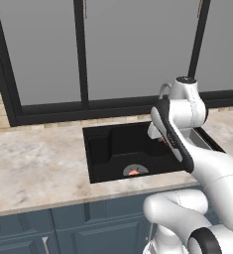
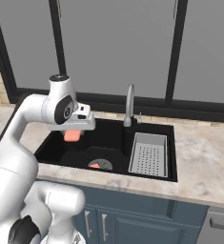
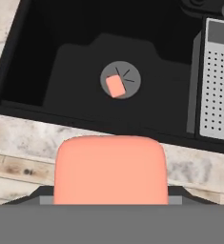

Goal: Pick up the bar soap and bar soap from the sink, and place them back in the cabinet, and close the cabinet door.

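Holding one bar soap [image 3: 110,169] above the sink [image 2: 61,143], the end effector [image 2: 72,132] is clamped on it; second bar soap [image 3: 115,86] lies on the drain [image 3: 127,76]. Both placements and door closing remain.

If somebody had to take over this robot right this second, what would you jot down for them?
Gripper: shut on one soap bar, held above the sink.
Second soap bar: lying on the sink's drain, untouched.
Draining tray sits at the sink's side, by the faucet.
Done: first bar lifted out.
Left: put it in the upper cabinet, come back for the bar on the drain, put that away too, then close the cabinet door.
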